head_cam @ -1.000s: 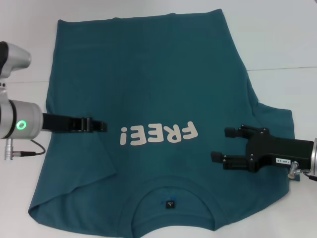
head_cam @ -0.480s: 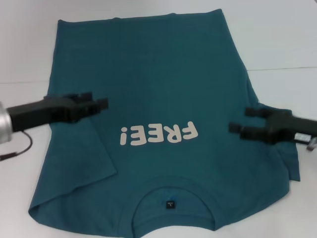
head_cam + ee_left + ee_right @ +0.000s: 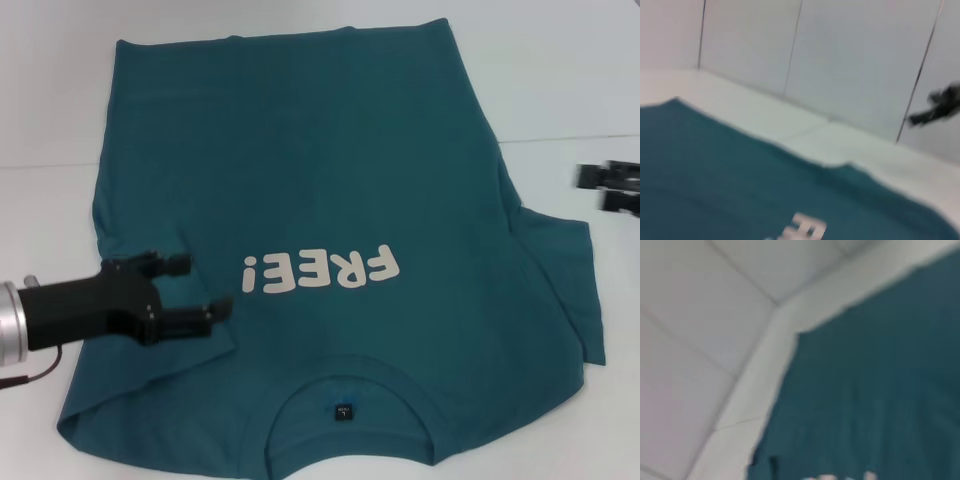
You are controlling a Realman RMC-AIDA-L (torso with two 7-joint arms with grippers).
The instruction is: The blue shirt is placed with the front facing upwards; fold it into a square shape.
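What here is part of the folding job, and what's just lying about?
In the job: shirt; left gripper, open over the shirt's left sleeve; right gripper, off past the shirt's right edge.

Lying about: nothing; only the table under it.

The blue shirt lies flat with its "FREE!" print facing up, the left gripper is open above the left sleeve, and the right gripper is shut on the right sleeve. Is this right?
Not quite. The right gripper is not on the sleeve: the head view shows it off the blue shirt, at the table's right edge, holding nothing. The print faces up, and the left gripper is open above the left sleeve.
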